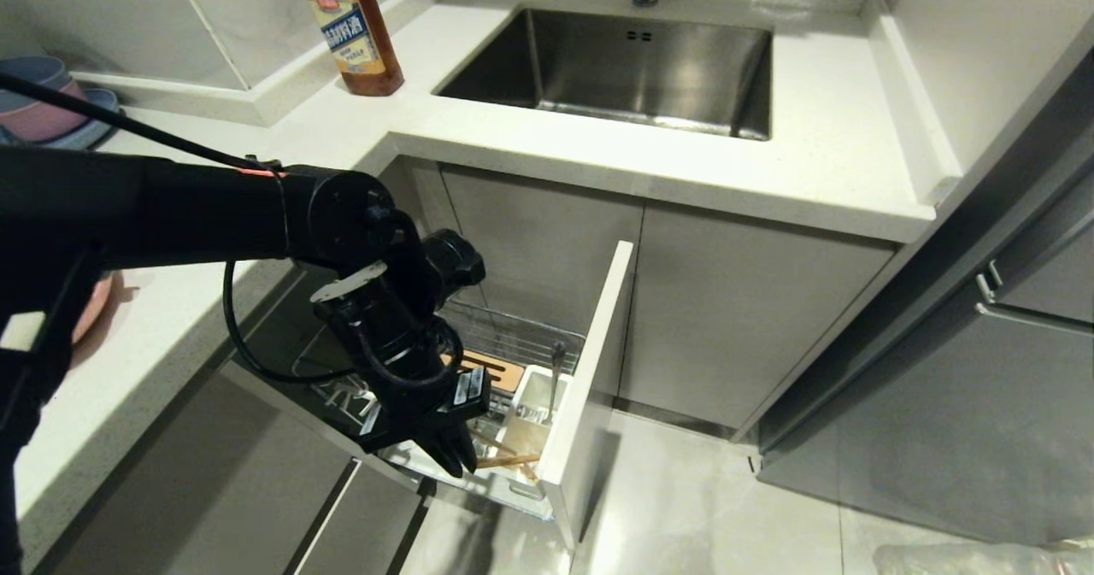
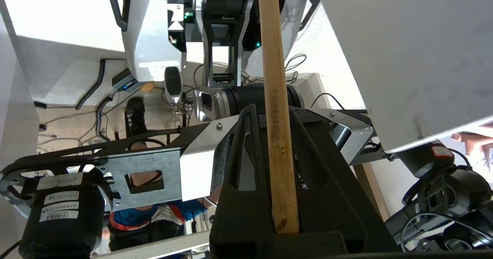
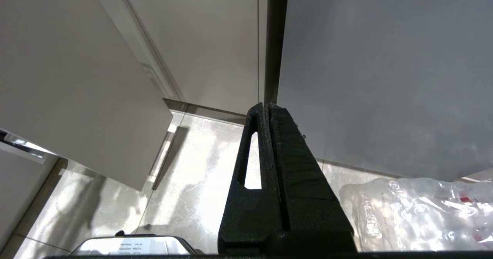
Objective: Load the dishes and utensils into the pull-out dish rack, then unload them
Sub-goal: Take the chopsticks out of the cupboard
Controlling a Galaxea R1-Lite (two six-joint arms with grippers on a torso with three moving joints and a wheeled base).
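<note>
- left gripper (image 1: 457, 455) low over the pull-out dish rack (image 1: 521, 344), clamped on the chopsticks (image 1: 506, 457), which poke out toward the white utensil cup (image 1: 532, 408)
- only one stick (image 2: 276, 109) clear from the wrist, probably both there
- rack mostly blocked by the arm
- right gripper (image 3: 268, 109) pressed closed, holding nothing, near the floor (image 3: 192, 197)

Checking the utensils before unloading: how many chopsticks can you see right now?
2. One chopstick juts from the left end effector over the front of the pull-out dish rack; the second chopstick angles just above it. The wrist view shows only one clamped.
</note>
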